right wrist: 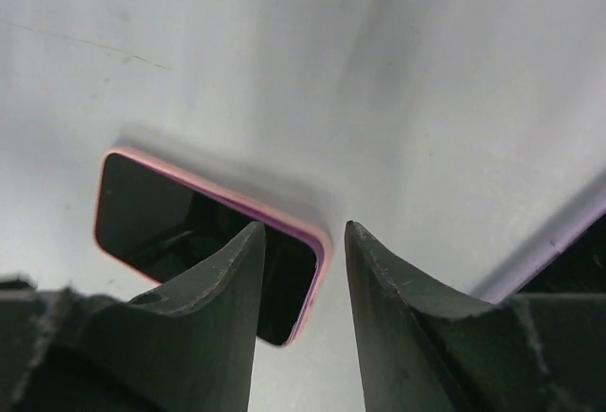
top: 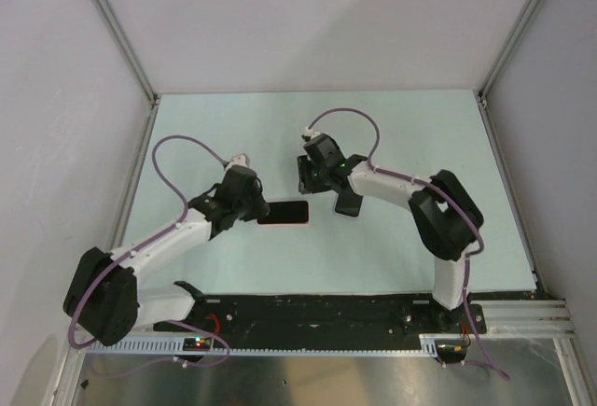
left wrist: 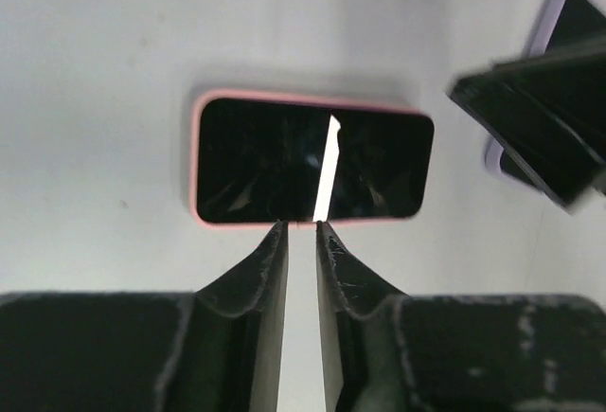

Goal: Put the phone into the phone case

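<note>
The phone (top: 283, 212) lies flat on the table, its glossy black face (left wrist: 312, 161) framed all round by the salmon-pink rim of the phone case (left wrist: 194, 161). My left gripper (top: 259, 207) is at the phone's left end; in the left wrist view its fingertips (left wrist: 300, 225) stand almost together, a thin gap between them, nothing held. My right gripper (top: 306, 185) hovers over the phone's right end. In the right wrist view it (right wrist: 303, 227) is slightly open and empty, one finger (right wrist: 227, 270) over the phone (right wrist: 180, 223), with the case corner (right wrist: 317, 251) in the gap.
A second dark flat slab with a lilac edge (top: 349, 203) lies just right of the phone, under the right arm; it also shows in the left wrist view (left wrist: 579, 19) and the right wrist view (right wrist: 568, 241). Grey walls with metal posts (top: 117, 33) enclose the pale table.
</note>
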Tool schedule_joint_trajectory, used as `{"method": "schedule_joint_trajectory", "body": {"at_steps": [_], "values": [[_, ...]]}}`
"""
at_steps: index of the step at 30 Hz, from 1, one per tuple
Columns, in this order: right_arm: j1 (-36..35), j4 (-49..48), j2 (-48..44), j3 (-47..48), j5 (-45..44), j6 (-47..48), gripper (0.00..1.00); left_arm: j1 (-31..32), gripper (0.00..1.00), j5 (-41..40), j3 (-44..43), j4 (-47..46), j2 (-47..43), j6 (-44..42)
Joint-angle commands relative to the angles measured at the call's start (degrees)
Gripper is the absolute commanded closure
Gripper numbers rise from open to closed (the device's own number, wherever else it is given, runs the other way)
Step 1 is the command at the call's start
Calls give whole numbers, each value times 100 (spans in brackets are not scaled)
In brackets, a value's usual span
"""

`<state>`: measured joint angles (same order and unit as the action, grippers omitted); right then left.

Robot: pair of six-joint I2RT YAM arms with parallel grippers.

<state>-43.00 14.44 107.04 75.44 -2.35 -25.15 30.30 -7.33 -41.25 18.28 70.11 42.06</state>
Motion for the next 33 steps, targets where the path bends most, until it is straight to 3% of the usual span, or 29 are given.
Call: {"method": "schedule_joint_trajectory", "body": {"at_steps": [1, 6, 17, 27, 33], "values": [[2, -43, 587, 432, 457, 291, 57, 571, 81, -298, 316, 171, -107, 731], [4, 12, 971, 631, 547, 358, 57, 916, 90, -407, 380, 91, 162, 1079], [-211, 116, 748, 106, 551, 311, 58, 895, 99, -602, 374, -144, 904, 1262], [-426, -155, 161, -924, 674, -141, 60, 336, 100, -701, 286, -155, 1177, 1034], [-825, -466, -513, -1915, 605, -708, 60, 47, 100, -608, -235, -150, 1675, 657]]}}
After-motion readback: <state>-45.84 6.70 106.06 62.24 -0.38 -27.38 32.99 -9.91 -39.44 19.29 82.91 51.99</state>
